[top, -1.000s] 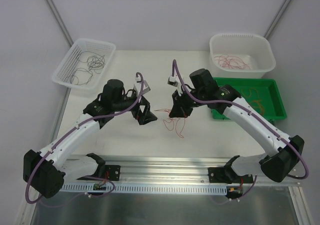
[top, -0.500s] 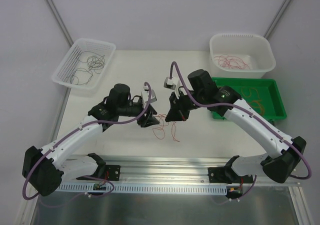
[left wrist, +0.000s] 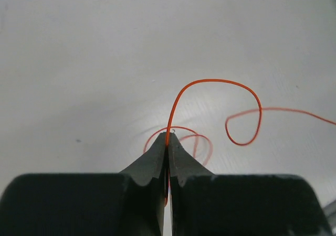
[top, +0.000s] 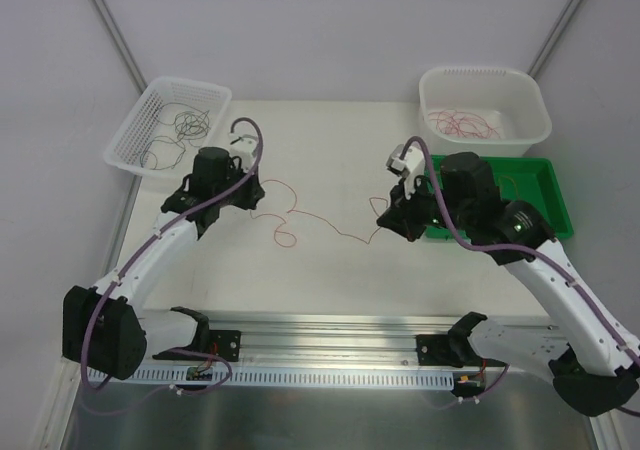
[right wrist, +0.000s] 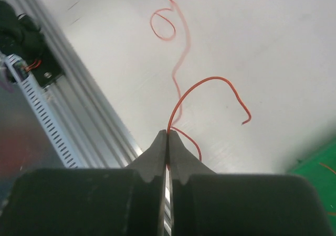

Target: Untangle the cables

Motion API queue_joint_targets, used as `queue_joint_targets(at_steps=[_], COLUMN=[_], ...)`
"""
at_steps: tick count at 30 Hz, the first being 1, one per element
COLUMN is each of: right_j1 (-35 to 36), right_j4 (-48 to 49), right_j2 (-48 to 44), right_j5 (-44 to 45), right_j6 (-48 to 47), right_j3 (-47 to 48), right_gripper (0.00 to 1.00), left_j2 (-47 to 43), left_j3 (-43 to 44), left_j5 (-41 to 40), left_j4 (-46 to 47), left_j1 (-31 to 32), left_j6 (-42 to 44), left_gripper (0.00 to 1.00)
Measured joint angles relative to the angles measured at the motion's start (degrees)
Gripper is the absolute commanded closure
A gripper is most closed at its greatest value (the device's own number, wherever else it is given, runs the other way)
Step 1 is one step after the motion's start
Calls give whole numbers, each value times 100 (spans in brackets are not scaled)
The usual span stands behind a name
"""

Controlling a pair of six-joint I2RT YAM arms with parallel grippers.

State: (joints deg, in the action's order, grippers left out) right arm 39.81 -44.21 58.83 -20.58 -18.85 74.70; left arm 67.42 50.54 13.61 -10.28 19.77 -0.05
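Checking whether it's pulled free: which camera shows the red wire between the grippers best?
Top external: it alone shows the red wire whole, looping across the table from the left gripper to the right gripper. Each wrist view shows only the part pinched in its own shut jaws and some of the rest.

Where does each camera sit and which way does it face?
Top external: above, behind the arms, looking down at the table; both arms show.
Left wrist: down past the left gripper, shut on the red wire.
Right wrist: past the right gripper, shut on it too, toward the aluminium rail.
All three share that wire.
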Motion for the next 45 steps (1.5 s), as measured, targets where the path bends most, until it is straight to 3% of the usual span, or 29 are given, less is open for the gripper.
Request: queue_joint_targets(at_steps=[4, 10, 13, 18, 26, 29, 30, 32, 36, 40, 45], right_j1=[-328, -828, -894, -815, -243, -107, -50, 48, 203, 256, 284], right_j4=[-66, -63, 37, 1071, 2271, 2992, 3230, 3635, 4247, 4568, 4725], right_j2=[-481, -715, -678, -348, 1360, 1539, 1539, 1600, 1751, 1786, 2055], right_j5=[590, 1165, 1032, 293, -4, -177, -260, -415, -595, -638, -533], right_j6=[90, 352, 481, 955, 1460, 1650, 1716, 1847, 1969, 1987, 1980], right_j3=[-173, -437, -581, -1388, -2076, -2361, -2465, -2564, -2586, -2586, -2514], right_gripper=[99, 99, 99, 99, 96, 81, 67, 52, 32, 24, 23], left_j2=[70, 68, 72, 85, 85, 166, 245, 426, 560, 555, 555], left_j3=[44, 44, 55, 103, 120, 136, 153, 181, 181, 181, 181], left_j5=[-385, -496, -33, 1088, 2079, 2253, 2317, 2393, 2476, 2549, 2704], left_j4=[-142, -282, -286, -173, -46, -17, -2, 22, 17, 37, 55], left_j1=[-800, -911, -914, -785, 138, 374, 402, 428, 431, 444, 527], left_j6=[-581, -940, -966, -949, -627, -616, -619, -636, -636, -632, -603], left_gripper=[100, 100, 100, 100, 100, 100, 100, 100, 100, 100, 100])
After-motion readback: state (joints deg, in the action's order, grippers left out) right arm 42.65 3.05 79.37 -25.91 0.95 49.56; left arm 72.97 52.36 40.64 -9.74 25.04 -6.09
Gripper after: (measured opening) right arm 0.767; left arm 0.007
